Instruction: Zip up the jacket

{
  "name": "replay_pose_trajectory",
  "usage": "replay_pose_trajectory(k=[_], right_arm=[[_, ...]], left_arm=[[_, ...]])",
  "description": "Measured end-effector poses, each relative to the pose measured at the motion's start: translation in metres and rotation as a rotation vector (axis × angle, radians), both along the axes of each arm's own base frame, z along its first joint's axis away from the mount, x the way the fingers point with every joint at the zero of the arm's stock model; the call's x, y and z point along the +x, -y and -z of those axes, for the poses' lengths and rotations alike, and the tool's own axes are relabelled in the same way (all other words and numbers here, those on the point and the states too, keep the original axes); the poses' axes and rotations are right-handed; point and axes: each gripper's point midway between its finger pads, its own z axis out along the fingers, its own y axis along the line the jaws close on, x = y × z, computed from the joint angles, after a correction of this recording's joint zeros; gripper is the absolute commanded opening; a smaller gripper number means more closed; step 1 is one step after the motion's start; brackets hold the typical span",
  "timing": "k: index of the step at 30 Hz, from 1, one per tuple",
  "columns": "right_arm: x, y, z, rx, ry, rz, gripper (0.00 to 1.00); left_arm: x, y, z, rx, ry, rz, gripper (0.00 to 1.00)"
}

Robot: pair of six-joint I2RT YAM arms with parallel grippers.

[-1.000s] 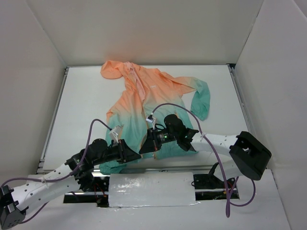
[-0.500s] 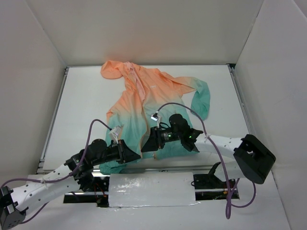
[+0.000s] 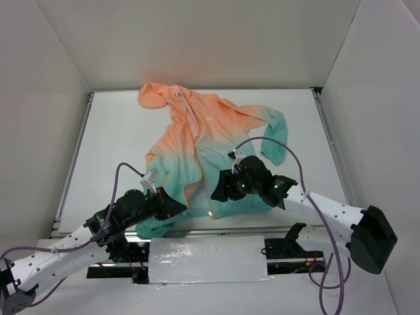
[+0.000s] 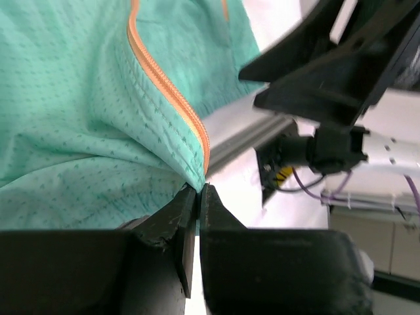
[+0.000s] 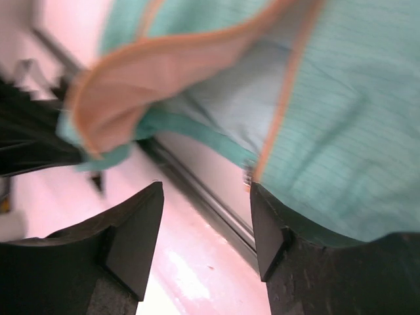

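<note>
Table carries the jacket spread flat, hood far, teal hem at the near edge, front open at the bottom. Left gripper is pinched tight on the hem corner by the orange zipper. Right gripper hangs over the hem with fingers apart, holding nothing. Risks: thin cloth slips out of the pinch, or right grabs fabric instead of the zipper end. No containers in view.

White arms, purple cables, black claws.

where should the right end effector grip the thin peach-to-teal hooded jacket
Pinch the free bottom front corner of the jacket, where its orange zipper tape ends, coming from the near edge of the table: the thin cloth lies flat, with that corner at the edge.
</note>
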Motion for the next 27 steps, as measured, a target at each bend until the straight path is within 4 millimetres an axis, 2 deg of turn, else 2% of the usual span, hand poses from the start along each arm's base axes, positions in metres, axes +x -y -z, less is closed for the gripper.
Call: replay_pose_trajectory(k=[2,5,9,12,16,23,27], right_arm=[[0.000,0.007,0.016,-0.121,-0.017,0.048,0.64],[-0.010,0.012,0.037,-0.285,-0.032,0.071,0.64],[-0.022,0.022,0.057,-0.469,-0.026,0.095,0.56],[-0.027,0.023,0.064,-0.573,-0.012,0.103,0.55],[-0.029,0.013,0.072,-0.655,0.016,0.095,0.52],[-0.022,0.011,0.079,-0.702,0.037,0.112,0.48],[-0.016,0.000,0.083,-0.722,0.041,0.112,0.47]], left_arm=[[0.005,-0.002,0.002,0.024,-0.008,-0.032,0.00],[0.012,-0.005,0.004,0.058,-0.031,-0.074,0.00],[0.020,-0.013,0.009,0.094,-0.041,-0.138,0.00],[0.022,-0.020,0.011,0.105,-0.050,-0.182,0.00],[0.023,-0.025,0.010,0.096,-0.039,-0.203,0.00],[0.020,-0.029,0.010,0.084,-0.031,-0.204,0.00],[0.019,-0.031,0.010,0.088,-0.023,-0.200,0.00]])
